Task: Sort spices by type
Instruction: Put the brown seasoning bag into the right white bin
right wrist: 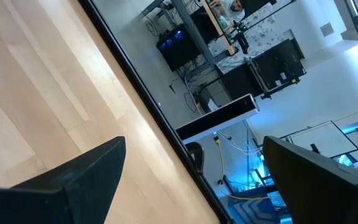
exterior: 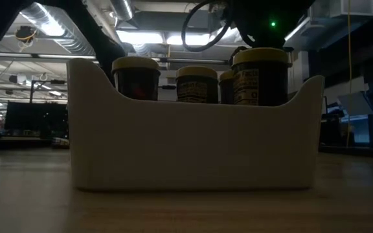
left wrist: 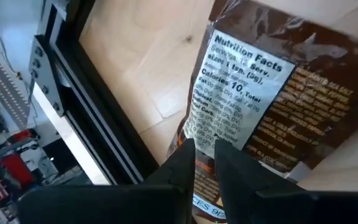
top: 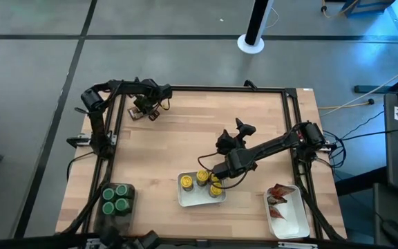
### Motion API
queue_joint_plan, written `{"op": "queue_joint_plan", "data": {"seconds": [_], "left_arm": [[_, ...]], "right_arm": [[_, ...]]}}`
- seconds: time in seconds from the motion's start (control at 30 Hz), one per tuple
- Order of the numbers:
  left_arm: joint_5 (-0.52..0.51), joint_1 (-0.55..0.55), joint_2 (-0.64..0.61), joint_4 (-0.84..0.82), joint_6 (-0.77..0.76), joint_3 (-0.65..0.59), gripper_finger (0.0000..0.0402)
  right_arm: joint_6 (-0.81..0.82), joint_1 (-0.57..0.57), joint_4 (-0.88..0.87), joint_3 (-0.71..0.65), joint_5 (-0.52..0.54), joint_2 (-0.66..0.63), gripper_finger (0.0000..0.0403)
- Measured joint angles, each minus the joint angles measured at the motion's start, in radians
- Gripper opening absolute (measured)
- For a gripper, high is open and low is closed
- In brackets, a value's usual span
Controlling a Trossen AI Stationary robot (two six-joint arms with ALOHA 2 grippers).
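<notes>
Green-cap jars (top: pixel 117 198): sitting at 7 o'clock.
Yellow-cap jars (top: pixel 203 178): standing in white tray (top: pixel 185 197), 6 o'clock.
Right gripper (top: pixel 232 127): hanging wide apart beyond them, near the table's centre.
Left gripper (left wrist: pixel 205 160): pinching spice packet (left wrist: pixel 272 106) at 11 o'clock; possibly slipping.

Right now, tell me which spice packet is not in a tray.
The packet at the table's far left corner, under the left gripper. It lies on bare wood, nutrition label up, while the other red packets sit in the white tray near the right edge.
</notes>
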Motion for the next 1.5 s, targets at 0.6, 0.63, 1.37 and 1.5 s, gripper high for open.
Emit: {"op": "queue_joint_plan", "data": {"seconds": [0.6,0.63,1.37,1.5], "left_arm": [[0.057,-0.073,0.0,0.03,0.11,0.0,0.004],[0.057,-0.073,0.0,0.03,0.105,0.0,0.004],[0.031,-0.201,0.106,-0.018,0.091,0.003,0.004],[0.062,-0.276,0.083,0.002,0.093,0.003,0.004]], "right_arm": [[0.0,0.0,0.005,0.0,0.001,0.0,0.0379],[0.0,0.0,0.006,0.0,0.001,0.0,0.0379],[-0.007,0.0,-0.002,0.0,-0.002,0.001,0.0379],[-0.008,0.0,-0.025,0.0,-0.002,0.001,0.0379]]}}
